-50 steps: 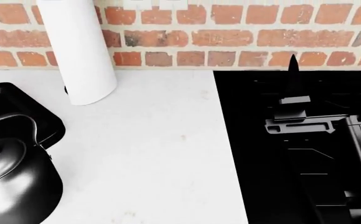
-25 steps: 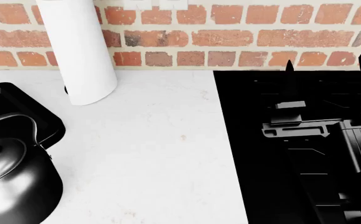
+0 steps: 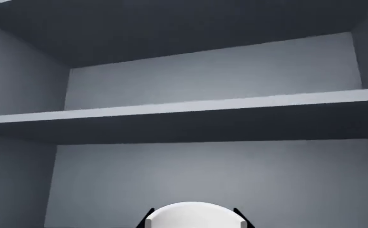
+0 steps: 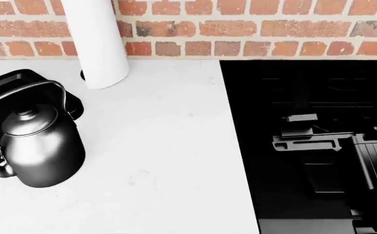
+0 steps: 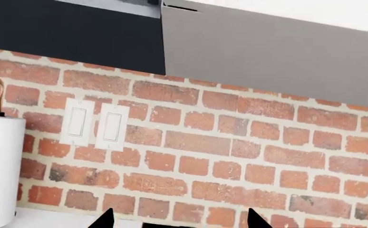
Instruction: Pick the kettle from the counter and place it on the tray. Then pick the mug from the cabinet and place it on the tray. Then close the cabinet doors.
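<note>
The kettle sits on the tray at far left. The left gripper brackets the mug inside the cabinet (grip unconfirmed); pulling out early could topple it. Right gripper spread, idle.

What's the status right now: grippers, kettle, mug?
Left gripper around white mug in cabinet. Right gripper open, empty. Kettle on tray. Nothing blocking.
</note>
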Available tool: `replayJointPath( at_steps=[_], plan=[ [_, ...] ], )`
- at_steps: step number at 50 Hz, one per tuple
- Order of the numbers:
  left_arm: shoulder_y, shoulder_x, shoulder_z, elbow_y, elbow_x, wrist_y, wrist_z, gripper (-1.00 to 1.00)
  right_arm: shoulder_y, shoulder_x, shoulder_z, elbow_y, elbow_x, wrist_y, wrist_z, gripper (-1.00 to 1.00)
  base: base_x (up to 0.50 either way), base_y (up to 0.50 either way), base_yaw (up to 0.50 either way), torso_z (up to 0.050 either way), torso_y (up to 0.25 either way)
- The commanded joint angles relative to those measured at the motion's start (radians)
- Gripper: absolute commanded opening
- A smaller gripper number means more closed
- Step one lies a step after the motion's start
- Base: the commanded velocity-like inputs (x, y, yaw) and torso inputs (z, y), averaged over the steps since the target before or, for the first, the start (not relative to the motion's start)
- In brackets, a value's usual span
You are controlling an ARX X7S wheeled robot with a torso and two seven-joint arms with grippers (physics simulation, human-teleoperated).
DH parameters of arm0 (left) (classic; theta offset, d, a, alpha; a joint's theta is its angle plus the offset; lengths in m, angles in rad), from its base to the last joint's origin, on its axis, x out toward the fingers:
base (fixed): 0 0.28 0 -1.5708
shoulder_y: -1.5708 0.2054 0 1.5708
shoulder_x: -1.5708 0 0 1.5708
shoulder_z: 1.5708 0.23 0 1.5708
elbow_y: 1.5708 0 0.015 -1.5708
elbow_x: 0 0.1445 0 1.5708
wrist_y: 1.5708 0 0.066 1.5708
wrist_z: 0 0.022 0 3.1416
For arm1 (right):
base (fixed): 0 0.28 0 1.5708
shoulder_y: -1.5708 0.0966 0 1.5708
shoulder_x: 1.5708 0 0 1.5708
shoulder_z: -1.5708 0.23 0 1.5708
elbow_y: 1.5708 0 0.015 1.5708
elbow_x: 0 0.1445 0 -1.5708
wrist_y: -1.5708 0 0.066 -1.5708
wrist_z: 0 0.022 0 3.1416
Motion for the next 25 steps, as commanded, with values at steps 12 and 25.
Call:
replayJointPath(
  at_steps=[12, 25],
  plan=[
    [0.52, 0.077, -0.012, 1.066, 0.25, -0.553, 0.576, -1.0, -0.084, 0.043, -0.041, 0.009, -0.082, -0.122, -0.016, 1.0, 0.0, 0.0, 0.0, 0.0, 0.0],
    [0.928, -0.174, -0.053, 1.145, -1.345, -0.406, -0.684, -1.0, -0.108, 0.035, -0.054, 0.048, -0.109, -0.146, -0.034, 1.0, 0.0, 0.0, 0.0, 0.0, 0.0]
  ],
)
